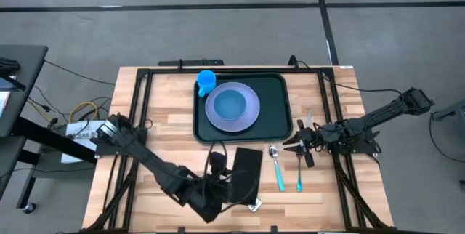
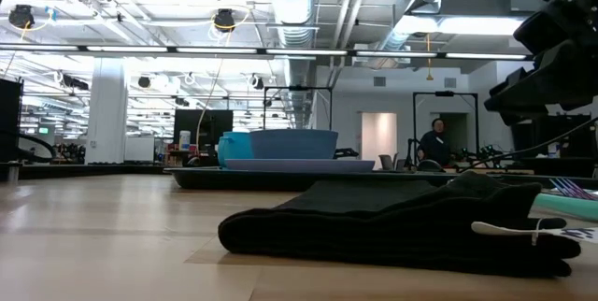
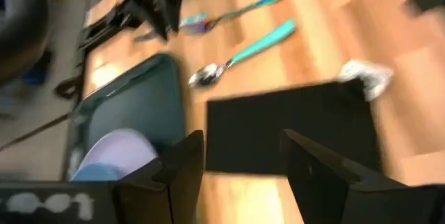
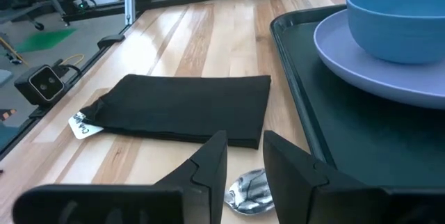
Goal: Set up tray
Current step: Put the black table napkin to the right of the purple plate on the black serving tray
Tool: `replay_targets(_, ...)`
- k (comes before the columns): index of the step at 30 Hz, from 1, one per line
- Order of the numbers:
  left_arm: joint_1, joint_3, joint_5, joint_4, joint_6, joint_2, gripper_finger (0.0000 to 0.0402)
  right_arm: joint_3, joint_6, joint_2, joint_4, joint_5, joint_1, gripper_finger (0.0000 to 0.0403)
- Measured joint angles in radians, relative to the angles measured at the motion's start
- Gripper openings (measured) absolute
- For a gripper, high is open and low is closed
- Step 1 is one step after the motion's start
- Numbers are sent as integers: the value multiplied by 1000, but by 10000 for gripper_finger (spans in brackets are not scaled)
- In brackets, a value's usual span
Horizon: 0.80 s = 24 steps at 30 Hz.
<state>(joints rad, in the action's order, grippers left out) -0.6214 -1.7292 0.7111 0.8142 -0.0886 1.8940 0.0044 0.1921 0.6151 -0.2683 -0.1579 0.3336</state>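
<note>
Overhead, the rimmed dark green tray [image 1: 280, 110] carries a lavender plate [image 1: 232, 107], beyond the spread left tool [image 1: 221, 183]. Only the right wrist view shows the narrowly parted right tool [image 4: 243, 156] empty above a glossy spoon bowl [image 4: 247, 189], the tray just alongside.

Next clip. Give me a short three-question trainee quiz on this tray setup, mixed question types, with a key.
1. True or false: the blue bowl sits on the lavender plate inside the green tray.
2. Which item stands on the tray behind the plate? A) blue cup B) spoon C) black napkin
3. Fill in: the spoon and fork lie on the ____, beside the tray.

Key: 1 true; 2 A; 3 table. The left hand is open near the napkin; the right hand hovers over the spoon.
</note>
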Motion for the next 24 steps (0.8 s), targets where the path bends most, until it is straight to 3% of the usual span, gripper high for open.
replay_targets(2, -8, 114, 19, -128, 4, -44, 181, 0, 0, 0, 3, 0, 0, 87)
replay_targets(4, -11, 233, -45, -318, 59, -109, 181, 0, 0, 0, 1, 0, 0, 87)
replay_targets(8, -10, 494, -389, -691, 231, -271, 181, 0, 0, 0, 3, 0, 0, 87)
replay_targets(11, 2, 677, -519, -825, 260, -441, 181, 0, 0, 0, 4, 0, 0, 87)
replay_targets(16, 53, 1030, -460, -1081, 233, -701, 181, 0, 0, 0, 2, 0, 0, 87)
replay_targets(20, 93, 1295, -393, -1278, 223, -836, 181, 0, 0, 0, 2, 0, 0, 87)
replay_targets(24, 112, 1425, -354, -1455, 240, -935, 180, 0, 0, 0, 2, 0, 0, 87)
